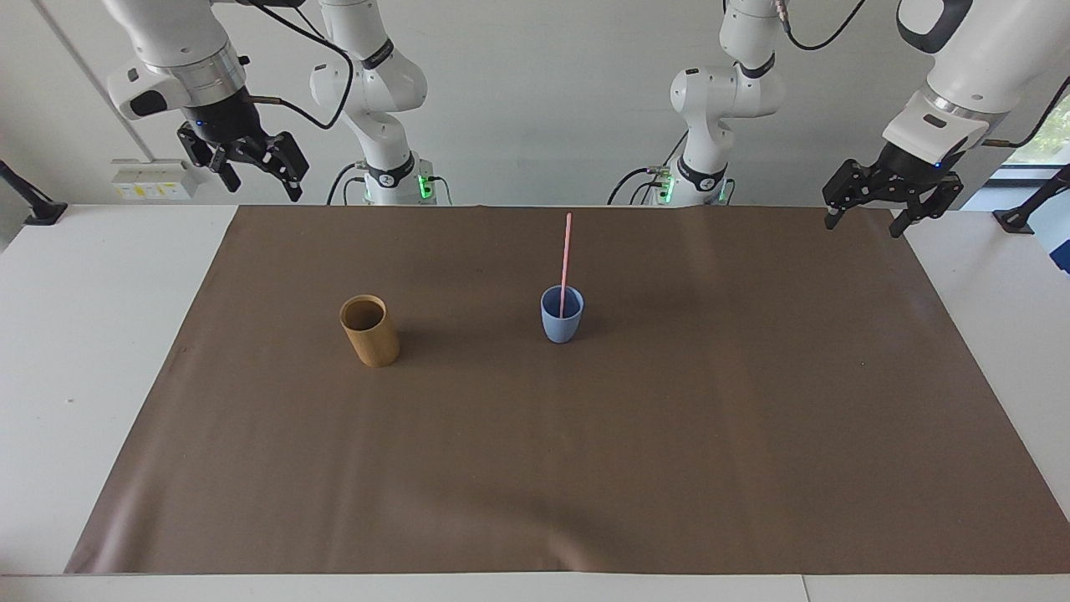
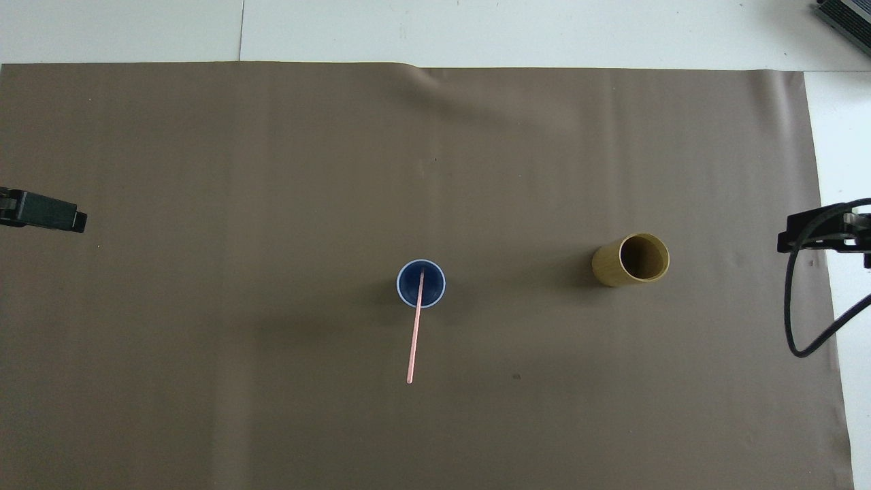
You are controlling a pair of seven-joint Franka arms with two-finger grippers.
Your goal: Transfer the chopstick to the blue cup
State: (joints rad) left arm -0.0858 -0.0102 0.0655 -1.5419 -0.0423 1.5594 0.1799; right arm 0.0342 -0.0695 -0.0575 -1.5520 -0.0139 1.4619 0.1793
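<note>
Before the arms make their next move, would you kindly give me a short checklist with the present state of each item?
1. Chopstick stands in the blue cup: ok.
2. Blue cup upright on the brown mat: ok.
3. Tan cup upright, holding nothing, beside the blue cup toward the right arm's end: ok.
4. Left gripper open, holding nothing, up over the middle of the mat's edge at the left arm's end: ok.
5. Right gripper open, holding nothing, raised at the right arm's end: ok.

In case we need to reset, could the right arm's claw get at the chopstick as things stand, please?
Probably yes: the chopstick stands in the blue cup, its upper length free, and the open right claw has nothing between.
</note>
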